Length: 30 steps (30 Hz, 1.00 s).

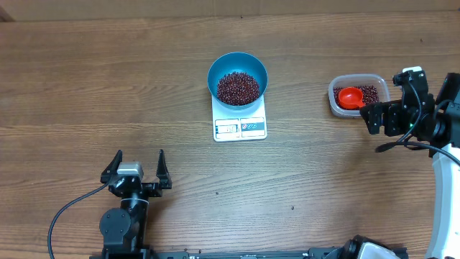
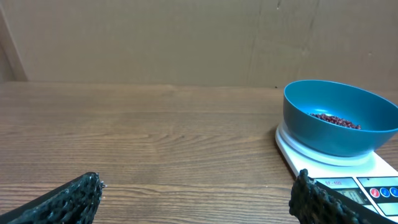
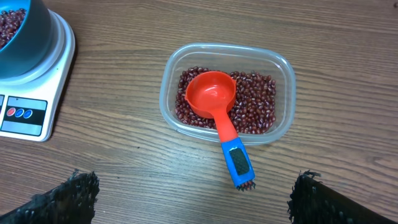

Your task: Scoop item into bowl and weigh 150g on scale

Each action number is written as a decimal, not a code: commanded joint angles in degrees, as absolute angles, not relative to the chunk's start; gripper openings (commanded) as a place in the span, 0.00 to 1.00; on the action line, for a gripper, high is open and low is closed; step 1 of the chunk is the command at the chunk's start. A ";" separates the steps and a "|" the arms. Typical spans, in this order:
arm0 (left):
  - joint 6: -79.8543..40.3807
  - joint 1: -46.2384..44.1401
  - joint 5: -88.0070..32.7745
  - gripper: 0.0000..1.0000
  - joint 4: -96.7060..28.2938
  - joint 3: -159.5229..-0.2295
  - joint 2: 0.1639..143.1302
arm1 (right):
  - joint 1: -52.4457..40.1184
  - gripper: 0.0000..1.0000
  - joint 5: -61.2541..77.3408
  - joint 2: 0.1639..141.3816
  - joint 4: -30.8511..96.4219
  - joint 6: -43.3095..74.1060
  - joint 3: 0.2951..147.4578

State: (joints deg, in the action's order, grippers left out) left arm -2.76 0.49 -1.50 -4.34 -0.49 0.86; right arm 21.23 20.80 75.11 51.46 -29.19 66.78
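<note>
The blue bowl (image 1: 238, 78) stands on the white scale (image 1: 240, 126) at mid-table, with a layer of dark red-brown beans (image 1: 238, 87) in it. More beans (image 3: 258, 102) fill a clear tub (image 3: 283, 68) to the right. A red scoop (image 3: 211, 93) lies in the tub, and its blue handle (image 3: 237, 160) sticks out over the rim toward my right gripper (image 3: 196, 186). That gripper is open and empty, just short of the handle. My left gripper (image 1: 139, 160) is open and empty near the front edge, well left of the scale (image 2: 367, 174) and bowl (image 2: 336, 124).
A cardboard wall runs along the back of the wooden table (image 2: 155, 124). The right arm (image 1: 445, 144) and its cable stand at the right edge. The left arm's base (image 1: 118, 223) sits at the front.
</note>
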 commanded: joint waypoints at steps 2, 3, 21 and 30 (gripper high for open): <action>-1.65 0.84 -1.10 0.99 -4.47 -0.27 0.25 | 20.84 1.00 21.54 75.02 51.20 -29.45 68.34; -1.65 0.82 -1.10 1.00 -4.47 -0.27 0.25 | 20.84 1.00 21.54 75.02 51.20 -29.45 68.34; -1.65 0.82 -1.10 0.99 -4.47 -0.27 0.25 | 20.84 1.00 24.36 70.17 48.25 -29.43 68.01; -1.65 0.82 -1.10 1.00 -4.47 -0.27 0.25 | 20.84 1.00 34.28 62.08 37.67 -29.12 60.45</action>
